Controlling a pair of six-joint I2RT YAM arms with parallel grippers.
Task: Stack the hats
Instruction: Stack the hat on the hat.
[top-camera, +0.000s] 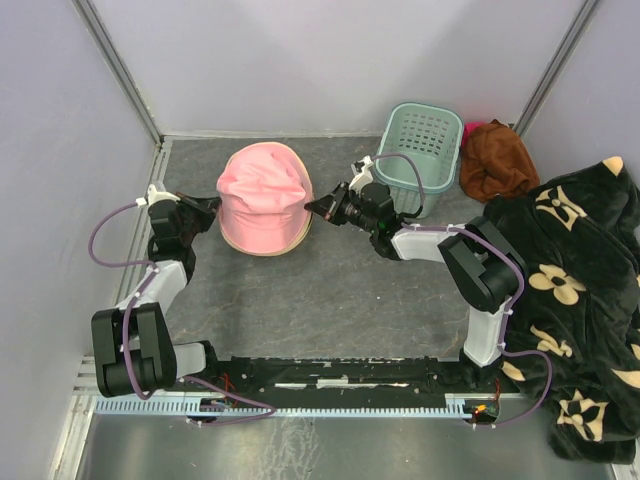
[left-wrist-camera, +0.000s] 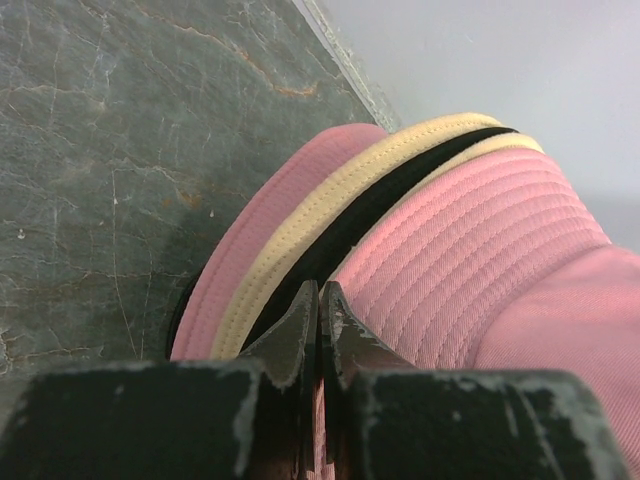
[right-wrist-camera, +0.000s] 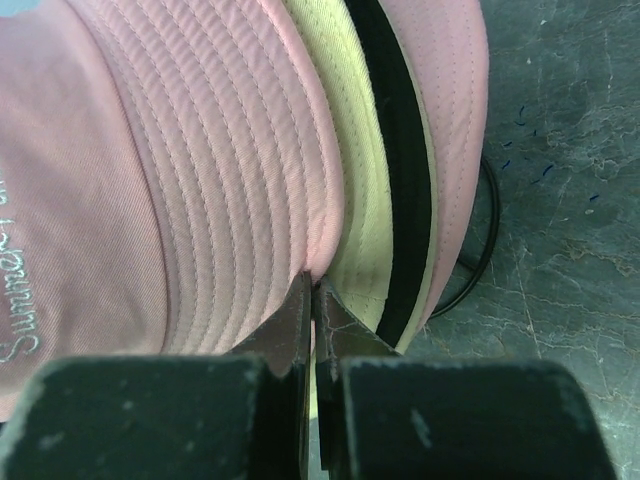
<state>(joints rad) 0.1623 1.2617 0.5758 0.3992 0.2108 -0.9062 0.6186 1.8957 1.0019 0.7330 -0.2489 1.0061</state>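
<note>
On the grey marbled desk (top-camera: 330, 290), left gripper (top-camera: 213, 206) and right gripper (top-camera: 312, 208), jaws closed, pinch opposite brim edges of the soft pink fabric bucket hat (top-camera: 262, 185).

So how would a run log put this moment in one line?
hats: one stack, pink on top | left gripper: shut, tips at brim | right gripper: shut, tips at brim

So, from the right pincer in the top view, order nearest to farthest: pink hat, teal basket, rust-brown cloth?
1. pink hat, at the tip of the right pincer, on its left.
2. teal basket, farther back, to the right.
3. rust-brown cloth, right of the basket.
</note>
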